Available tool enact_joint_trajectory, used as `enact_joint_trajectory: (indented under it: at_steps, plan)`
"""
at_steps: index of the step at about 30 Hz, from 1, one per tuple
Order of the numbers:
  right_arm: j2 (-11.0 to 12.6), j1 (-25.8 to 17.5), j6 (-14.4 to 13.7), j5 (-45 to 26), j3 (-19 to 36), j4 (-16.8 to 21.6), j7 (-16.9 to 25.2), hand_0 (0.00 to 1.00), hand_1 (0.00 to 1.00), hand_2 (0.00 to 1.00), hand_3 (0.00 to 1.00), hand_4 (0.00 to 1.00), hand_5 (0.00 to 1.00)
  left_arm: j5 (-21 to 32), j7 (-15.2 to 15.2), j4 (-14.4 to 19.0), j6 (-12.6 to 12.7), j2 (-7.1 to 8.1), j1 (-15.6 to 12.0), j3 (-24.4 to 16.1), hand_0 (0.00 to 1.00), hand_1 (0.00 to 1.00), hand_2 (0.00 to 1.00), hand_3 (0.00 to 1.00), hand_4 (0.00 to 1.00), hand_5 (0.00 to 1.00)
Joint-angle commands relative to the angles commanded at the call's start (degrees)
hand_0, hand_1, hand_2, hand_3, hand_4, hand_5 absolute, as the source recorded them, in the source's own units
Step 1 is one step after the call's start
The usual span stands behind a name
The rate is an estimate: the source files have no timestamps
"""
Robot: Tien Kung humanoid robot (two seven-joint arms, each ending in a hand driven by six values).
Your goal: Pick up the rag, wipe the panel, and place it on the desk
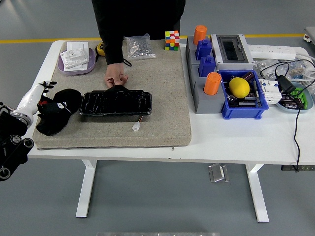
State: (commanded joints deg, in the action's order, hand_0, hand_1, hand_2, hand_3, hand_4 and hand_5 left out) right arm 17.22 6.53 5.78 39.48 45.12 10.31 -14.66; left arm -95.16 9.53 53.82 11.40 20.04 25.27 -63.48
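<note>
The black rag point(60, 112) lies crumpled on the left end of the beige mat point(162, 93). To its right lies the glossy black panel point(116, 103), flat on the mat. A person's hand point(116, 78) grips the panel's far edge. My left hand point(43, 96), on a white forearm, sits low at the rag's left edge, fingers relaxed and holding nothing; where it meets the rag, black blends into black. My right arm is out of view.
A small white plug point(136, 127) lies in front of the panel. A purple dish point(76, 66), a bag of screws point(139, 47) and a colour cube point(172, 40) stand at the back. Grey and blue bins point(243, 96) with a lemon and cables fill the right side.
</note>
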Motion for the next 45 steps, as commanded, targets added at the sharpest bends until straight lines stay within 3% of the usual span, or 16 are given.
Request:
enact_joint_trajectory:
  at_steps: [23, 24, 29, 30, 36, 37, 42, 43, 45]
  plan:
    - [0.1, -0.1, -0.7, 0.6, 1.8, 0.0, 0.5, 0.741, 0.675, 0.702, 0.587, 0.929, 0.585, 0.6, -0.2, -3.7, 0.7, -1.14, 0.6, 2.3, 0.780, 0.866, 0.889, 0.858, 0.805, 0.280]
    - [0.1, -0.1, -0.7, 0.7, 1.8, 0.0, 0.5, 0.740, 0.675, 0.701, 0.585, 0.928, 0.586, 0.6, -0.1, -3.7, 0.7, -1.16, 0.6, 2.3, 0.658, 0.828, 0.886, 0.853, 0.800, 0.271]
    - [0.1, -0.3, -1.0, 1.2, 2.8, 0.0, 0.7, 0.740, 0.675, 0.701, 0.585, 0.928, 0.586, 0.2, -0.1, -3.9, 1.1, -1.28, 0.6, 2.5, 0.658, 0.828, 0.886, 0.853, 0.800, 0.271]
    - [0.1, -0.3, -1.0, 1.3, 3.0, 0.0, 0.8, 0.737, 0.675, 0.700, 0.585, 0.921, 0.582, 0.1, -0.1, -4.0, 1.2, -1.31, 0.6, 2.6, 0.509, 0.725, 0.880, 0.846, 0.786, 0.248]
    - [0.1, -0.4, -1.5, 1.9, 4.6, 0.0, 1.2, 0.737, 0.675, 0.700, 0.585, 0.921, 0.582, -1.1, 0.3, -4.6, 1.4, -1.37, 0.6, 2.8, 0.509, 0.725, 0.880, 0.846, 0.786, 0.248]
    - [0.2, -0.4, -1.5, 1.9, 4.6, 0.0, 1.2, 0.737, 0.673, 0.701, 0.583, 0.916, 0.578, -1.4, 0.4, -4.7, 1.5, -1.43, 0.6, 2.8, 0.433, 0.595, 0.875, 0.835, 0.752, 0.173]
    - [0.4, -0.3, -1.6, 1.9, 4.4, 0.0, 1.2, 0.737, 0.673, 0.701, 0.583, 0.916, 0.578, -2.5, 1.1, -4.7, 2.1, -1.51, 0.6, 3.0, 0.433, 0.595, 0.875, 0.835, 0.752, 0.173]
    - [0.4, -0.3, -1.6, 1.9, 4.4, 0.0, 1.2, 0.735, 0.670, 0.701, 0.582, 0.911, 0.573, -2.5, 1.1, -4.7, 2.3, -1.51, 0.6, 3.1, 0.398, 0.436, 0.858, 0.794, 0.707, 0.141]
    - [0.4, -0.3, -1.6, 1.8, 4.3, 0.0, 1.3, 0.735, 0.670, 0.701, 0.582, 0.911, 0.573, -2.5, 1.2, -4.6, 2.6, -1.51, 0.6, 3.2, 0.398, 0.436, 0.858, 0.794, 0.707, 0.141]
